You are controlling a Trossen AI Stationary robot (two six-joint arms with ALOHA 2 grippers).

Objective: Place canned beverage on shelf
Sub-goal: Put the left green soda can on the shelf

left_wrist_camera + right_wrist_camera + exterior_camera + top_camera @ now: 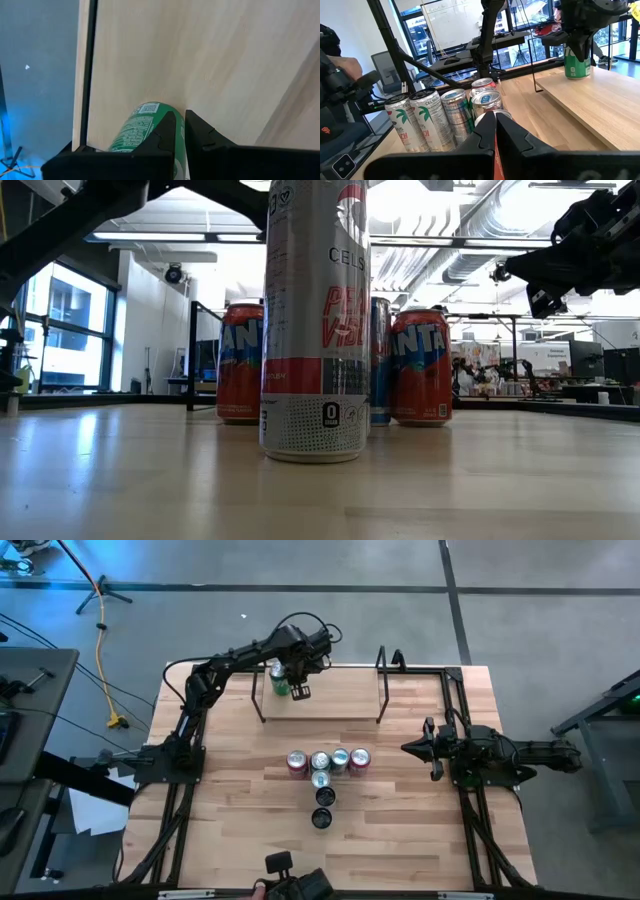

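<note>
The wooden counter (pixel 400 810) stands on a grey floor, and a big room with windows shows behind it. The shelf (pixel 330 700) is a pale board at the far side of the counter, with a black wire upright at each end. A green can (pixel 277 678) stands upright on the shelf, near its left end. The left end effector (pixel 299 691) hangs over the shelf right beside this can. Its fingers are clenched together with nothing between them, and the green can sits next to them, not in them. In the middle of the counter is a bunch of cans (pixel 326 772), four in a row with three more in a line coming nearer. The right end effector (pixel 413 748) waits at the right side of the counter, clenched shut and holding nothing.
</note>
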